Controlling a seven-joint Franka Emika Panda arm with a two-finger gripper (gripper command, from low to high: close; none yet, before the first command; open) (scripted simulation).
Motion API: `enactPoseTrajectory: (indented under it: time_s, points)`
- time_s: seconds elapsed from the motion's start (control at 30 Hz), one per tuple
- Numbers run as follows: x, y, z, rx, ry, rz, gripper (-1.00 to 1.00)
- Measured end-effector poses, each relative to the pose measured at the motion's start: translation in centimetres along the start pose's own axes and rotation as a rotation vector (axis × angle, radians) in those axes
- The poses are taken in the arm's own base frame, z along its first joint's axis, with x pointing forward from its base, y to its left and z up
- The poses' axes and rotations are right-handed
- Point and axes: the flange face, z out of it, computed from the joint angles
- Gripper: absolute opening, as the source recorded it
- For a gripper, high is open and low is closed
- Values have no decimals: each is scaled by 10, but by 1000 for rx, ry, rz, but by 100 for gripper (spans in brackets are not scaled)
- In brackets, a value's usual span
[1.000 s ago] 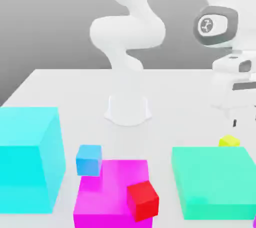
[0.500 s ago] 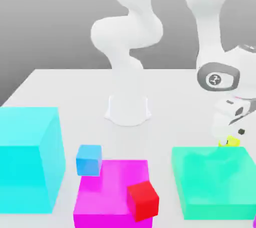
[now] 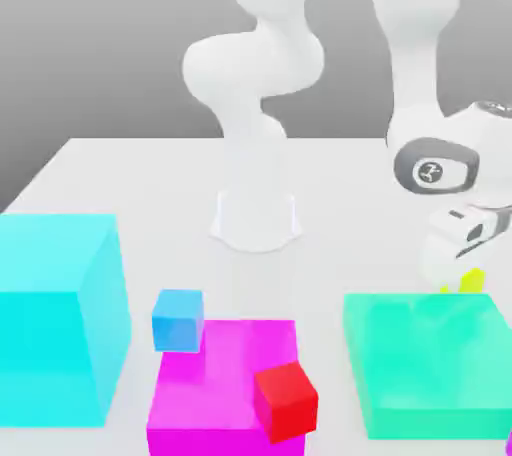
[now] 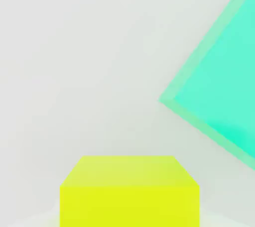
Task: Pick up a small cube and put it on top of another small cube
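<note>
The gripper (image 3: pixel 458 274) was down at the table (image 3: pixel 130 174), clenched on the yellow cube (image 3: pixel 471 280), which sat just behind the far edge of the green block (image 3: pixel 430 364). Well off to the exterior view's left of that green block lay the magenta block (image 3: pixel 225 369), the red cube (image 3: pixel 286 400) on its near right corner and the blue cube (image 3: pixel 178 319) on its far left corner.
</note>
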Motion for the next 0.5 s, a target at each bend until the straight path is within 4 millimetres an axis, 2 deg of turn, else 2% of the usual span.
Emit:
enactPoseTrajectory:
  time_s: [0.2, 0.23, 0.3, 0.37, 0.43, 0.5]
  points:
    - [0, 4, -29, -11, 5, -4, -100]
    - [11, 5, -34, -16, 9, 24, -100]
    - [63, 13, -48, -27, 22, 153, -100]
    - [120, 32, -64, -34, 30, 299, -100]
    - [187, 69, -85, -40, 33, 482, -100]
    - [255, 125, -113, -40, 31, 687, -100]
